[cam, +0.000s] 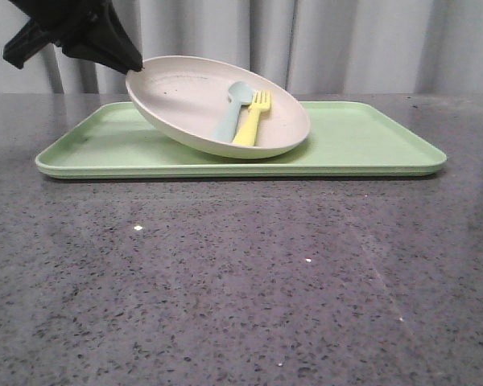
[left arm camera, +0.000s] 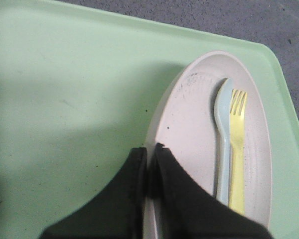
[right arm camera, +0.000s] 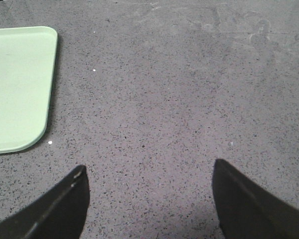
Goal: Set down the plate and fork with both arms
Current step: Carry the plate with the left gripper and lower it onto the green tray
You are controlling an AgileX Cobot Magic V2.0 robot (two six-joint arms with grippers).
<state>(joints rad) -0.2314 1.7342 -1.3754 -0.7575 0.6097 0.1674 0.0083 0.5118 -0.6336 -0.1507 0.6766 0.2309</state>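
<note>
Plate (cam: 193,100): matt, pinkish-cream, finely speckled, smooth. Fork (cam: 252,123): smooth yellow plastic with a soft sheen. Spoon (cam: 233,108): smooth pale blue-green plastic. Tray (cam: 362,145): matt light green plastic, faintly marked. Table (cam: 241,281): polished grey speckled stone-like surface. Left tool (left arm camera: 149,169): matt black fingers.

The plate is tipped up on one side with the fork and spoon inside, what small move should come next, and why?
Probably lower the plate flat onto the tray, then let go. The left gripper pinches its raised rim, the far edge seems to rest on the green tray, and the fork and spoon lie toward the low side, so more tilt might spill them.
</note>
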